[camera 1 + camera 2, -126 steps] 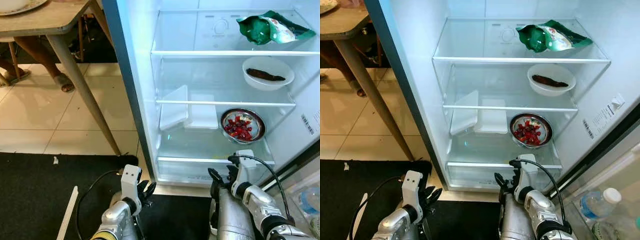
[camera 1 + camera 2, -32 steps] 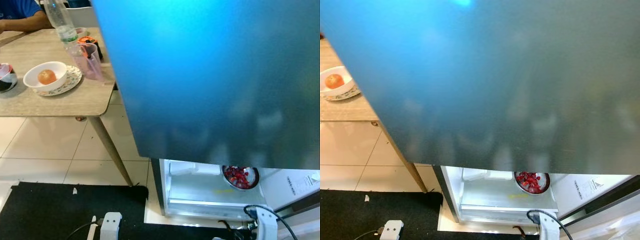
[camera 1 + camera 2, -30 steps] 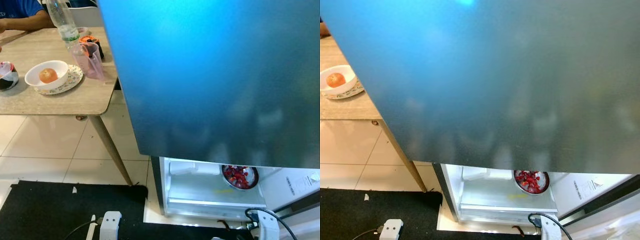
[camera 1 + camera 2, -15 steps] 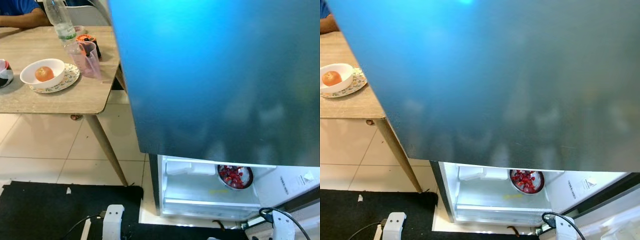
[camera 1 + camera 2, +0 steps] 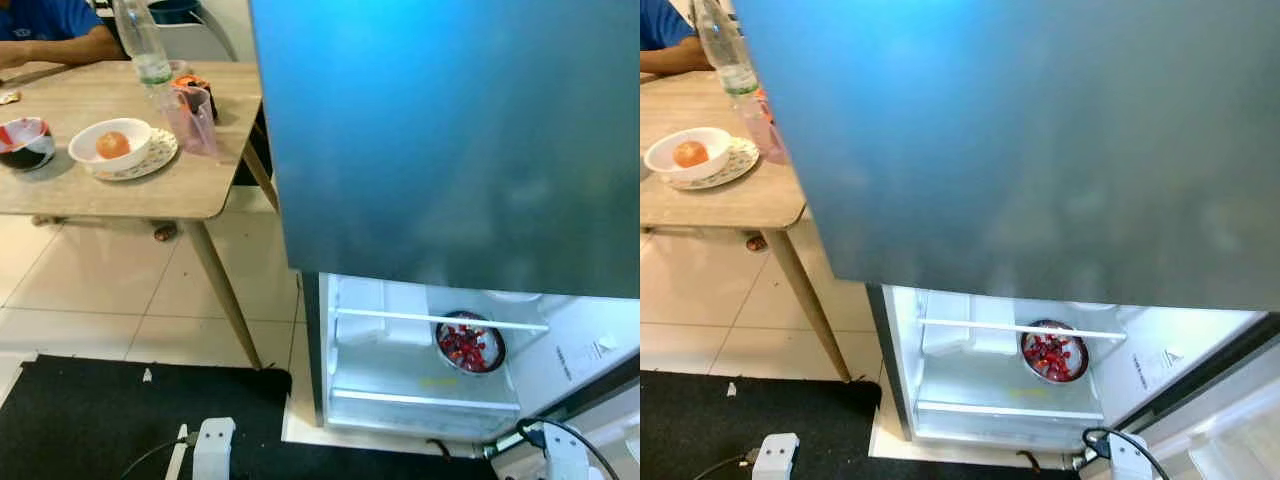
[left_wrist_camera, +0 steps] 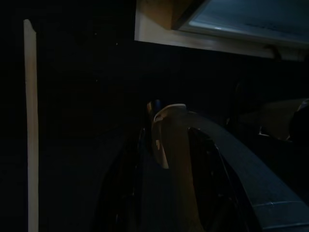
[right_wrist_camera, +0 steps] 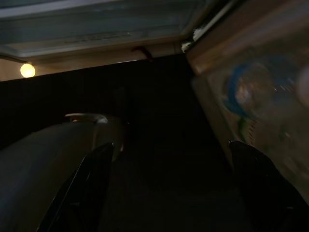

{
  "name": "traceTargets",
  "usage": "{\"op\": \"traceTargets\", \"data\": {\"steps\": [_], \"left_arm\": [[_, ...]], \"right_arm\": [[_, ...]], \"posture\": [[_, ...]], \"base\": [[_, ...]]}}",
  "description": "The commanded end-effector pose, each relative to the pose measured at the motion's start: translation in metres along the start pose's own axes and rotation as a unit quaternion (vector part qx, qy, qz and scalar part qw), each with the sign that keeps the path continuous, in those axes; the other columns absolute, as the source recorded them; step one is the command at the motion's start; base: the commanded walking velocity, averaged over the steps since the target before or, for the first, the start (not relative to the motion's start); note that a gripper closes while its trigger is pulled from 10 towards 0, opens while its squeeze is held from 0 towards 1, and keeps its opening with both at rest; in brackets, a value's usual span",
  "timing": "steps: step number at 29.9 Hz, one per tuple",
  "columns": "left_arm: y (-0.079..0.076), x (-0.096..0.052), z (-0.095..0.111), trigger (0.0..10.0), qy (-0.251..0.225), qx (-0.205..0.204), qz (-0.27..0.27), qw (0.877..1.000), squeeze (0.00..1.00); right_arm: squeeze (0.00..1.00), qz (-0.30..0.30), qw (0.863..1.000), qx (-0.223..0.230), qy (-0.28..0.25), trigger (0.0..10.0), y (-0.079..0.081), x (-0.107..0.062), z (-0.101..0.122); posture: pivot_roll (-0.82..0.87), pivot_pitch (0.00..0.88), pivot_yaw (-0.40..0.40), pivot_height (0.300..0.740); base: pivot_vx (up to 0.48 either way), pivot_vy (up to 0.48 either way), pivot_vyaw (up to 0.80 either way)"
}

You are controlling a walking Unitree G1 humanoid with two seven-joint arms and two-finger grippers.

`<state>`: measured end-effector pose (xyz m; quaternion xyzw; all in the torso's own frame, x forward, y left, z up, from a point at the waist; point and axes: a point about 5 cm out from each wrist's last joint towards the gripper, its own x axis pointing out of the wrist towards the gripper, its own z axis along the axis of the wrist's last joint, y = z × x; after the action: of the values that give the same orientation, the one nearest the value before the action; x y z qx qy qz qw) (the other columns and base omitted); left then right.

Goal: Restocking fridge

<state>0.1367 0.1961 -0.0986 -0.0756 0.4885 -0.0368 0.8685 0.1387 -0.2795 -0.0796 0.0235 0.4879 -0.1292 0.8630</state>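
Fridge [image 5: 420, 390]: its lower compartment is standing open and lit, while a big blue door panel [image 5: 450, 140] is hanging across the upper half of both eye views, probably the closed upper door seen from close by.
Steel bowl [image 5: 470, 345]: it is sitting at the right end of the lower shelf, full of red pieces, already stocked; a flat white container [image 5: 385, 322] is leaning at the left end of that same shelf.
Table [image 5: 120, 185]: it is standing to the fridge's left, carrying what looks like the supply still to be loaded.
White bowl [image 5: 112, 145]: it is resting on a patterned plate near the table's front edge, holding 1 orange fruit.
Pink cup [image 5: 195, 118]: it is standing near the table's right edge, with a clear bottle [image 5: 143, 45] just behind it.
Person: a blue sleeve [image 5: 50, 25] is leaning on the table's far edge.
Left gripper [image 6: 159, 193]: it is moving over the black mat [image 5: 130, 420]; too dark to say whether the jaws are parted.
Right gripper [image 7: 169, 188]: its 2 fingers are standing spread apart, holding nothing.
Right wrist view: it is adding the fridge's base edge and a blurred blue-labelled item in the door rack.
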Motion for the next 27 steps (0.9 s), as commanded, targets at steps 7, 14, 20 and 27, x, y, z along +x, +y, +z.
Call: {"op": "traceTargets", "data": {"steps": [7, 14, 20, 27], "left_arm": [[-0.002, 0.0, -0.006, 10.0, 0.01, -0.015, 0.006, 1.0, 0.0], [-0.007, 0.001, -0.009, 10.0, 0.016, -0.013, 0.001, 1.0, 0.0], [-0.007, 0.0, -0.012, 10.0, 0.018, -0.016, 0.002, 1.0, 0.0], [-0.006, -0.001, -0.017, 10.0, 0.026, -0.014, 0.002, 1.0, 0.0]], "right_arm": [[0.0, -0.008, 1.0, 0.001, 0.016, 10.0, -0.002, -0.001, -0.006], [0.0, -0.005, 1.0, -0.008, 0.016, 10.0, 0.002, 0.0, -0.005], [0.0, -0.004, 1.0, -0.01, 0.022, 10.0, 0.002, -0.001, -0.01], [0.0, 0.003, 1.0, -0.01, 0.028, 10.0, 0.004, -0.001, -0.014]], "posture": [[-0.01, 0.021, -0.022, 0.74], [-0.02, 0.026, -0.021, 0.74], [-0.01, 0.03, -0.024, 0.74], [-0.01, 0.038, -0.024, 0.74]], "base": [[-0.444, 0.0, 0.0], [-0.441, 0.0, 0.0], [-0.437, 0.0, 0.0], [-0.426, 0.0, -0.09]]}}
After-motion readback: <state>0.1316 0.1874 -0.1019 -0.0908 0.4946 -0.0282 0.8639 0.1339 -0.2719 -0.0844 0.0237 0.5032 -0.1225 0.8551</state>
